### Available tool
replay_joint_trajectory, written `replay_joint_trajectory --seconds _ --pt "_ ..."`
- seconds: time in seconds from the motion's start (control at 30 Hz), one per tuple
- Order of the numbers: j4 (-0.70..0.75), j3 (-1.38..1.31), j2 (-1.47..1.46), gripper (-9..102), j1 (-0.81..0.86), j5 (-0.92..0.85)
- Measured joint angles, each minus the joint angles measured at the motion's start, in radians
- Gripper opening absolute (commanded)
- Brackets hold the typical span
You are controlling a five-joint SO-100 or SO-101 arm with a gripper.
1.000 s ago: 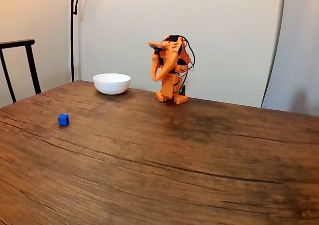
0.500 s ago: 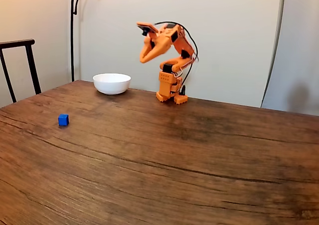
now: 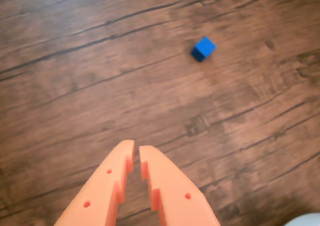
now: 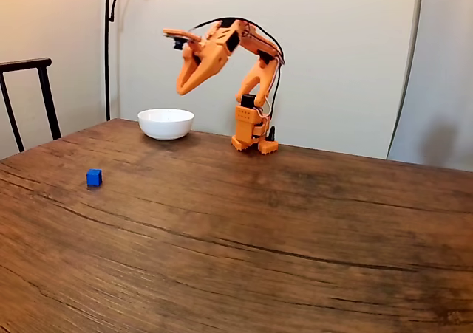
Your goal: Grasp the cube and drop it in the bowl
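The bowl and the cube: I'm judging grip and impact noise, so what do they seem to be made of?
The plain white round bowl looks like glazed ceramic, possibly melamine: smooth, glossy, uniformly white with soft highlights. The tiny bright blue cube looks like matte plastic or painted wood: flat, even colour, crisp edges, no shine. Which of the two cannot be told. Both rest on the brown wood-grain table.

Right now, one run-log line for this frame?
phase: approach | tool: shut, empty, raised above table | cube: on table, untouched, ahead of tool | bowl: empty as far as visible
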Motion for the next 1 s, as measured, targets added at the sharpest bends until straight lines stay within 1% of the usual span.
replay_joint_trajectory --seconds 0.17,0.33,0.47,0.67,1.0 --pt "0.0 -0.146 -0.156 0 0.003 -0.003" --pt "0.0 -0.27 -0.301 0 0.003 -0.075" --pt "-0.032 -0.351 -0.422 0 0.003 -0.133" --pt "-0.135 -0.48 -0.617 0 0.003 -0.184" --pt "-0.138 -0.736 -0.876 0 0.058 -0.215"
